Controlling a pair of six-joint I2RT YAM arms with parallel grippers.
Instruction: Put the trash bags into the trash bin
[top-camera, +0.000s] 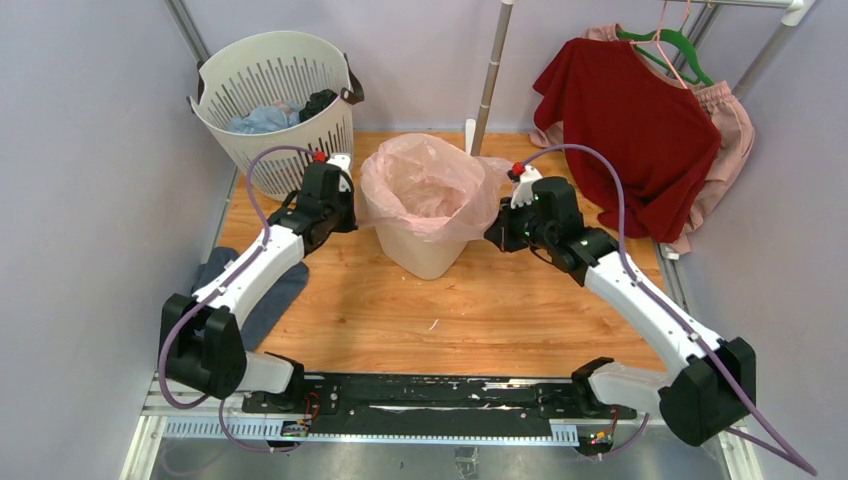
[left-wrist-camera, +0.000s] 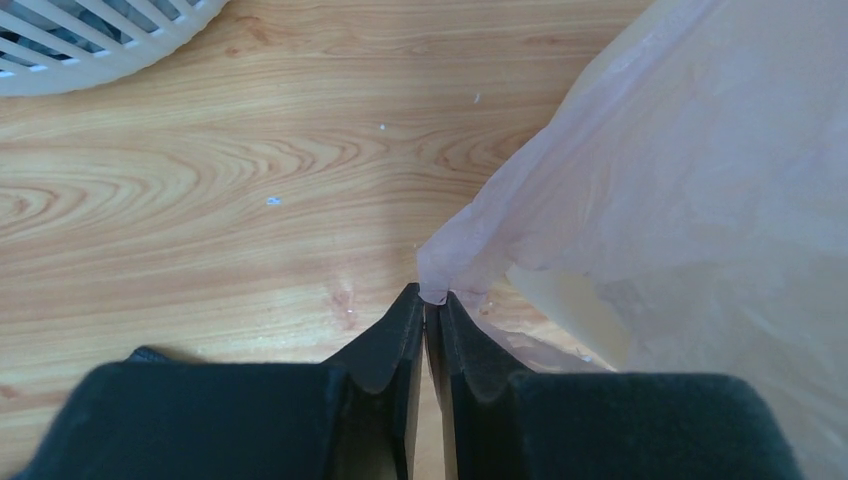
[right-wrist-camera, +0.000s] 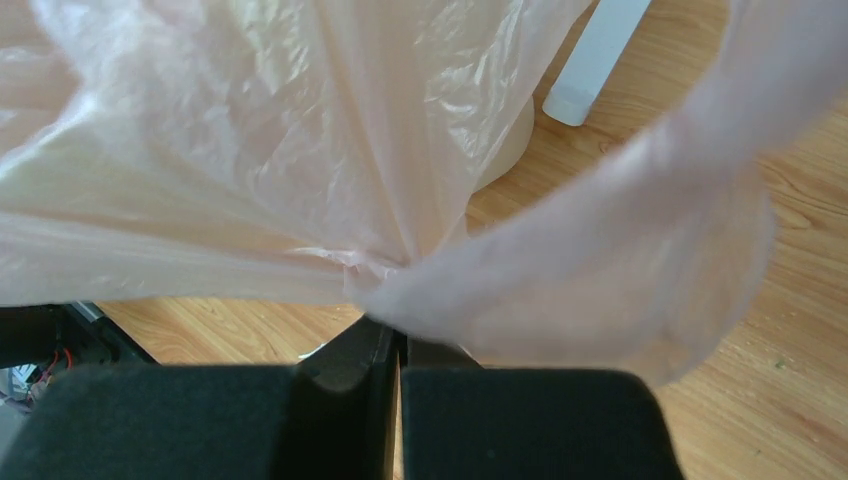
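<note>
The bin (top-camera: 425, 250) stands upright on the table (top-camera: 480, 310), midway between the two arms. The bag (top-camera: 430, 185) sits in the mouth of the bin, opened out, and its pink film laps over the rim on every side you can see.

Left gripper (top-camera: 352, 212): it is at the left side of the bin, just beside the rim. In the left wrist view, the jaws are pressed together on a small corner of the bag. From that pinch the film rises up and to the right. A cream patch of bin wall shows through the film.

Right gripper (top-camera: 497, 228): it is at the right side of the bin, opposite the left gripper. In the right wrist view, the jaws are clamped on a gathered fold of film. A handle loop (right-wrist-camera: 620, 260) hangs free to the right of the pinch.

The slotted white basket (top-camera: 270, 90) stands at the far left, apart from the bin, with clothes inside. A white pole (top-camera: 490, 80) rises just behind the bin. A blue-grey cloth (top-camera: 265, 300) lies on the table under the left arm.
</note>
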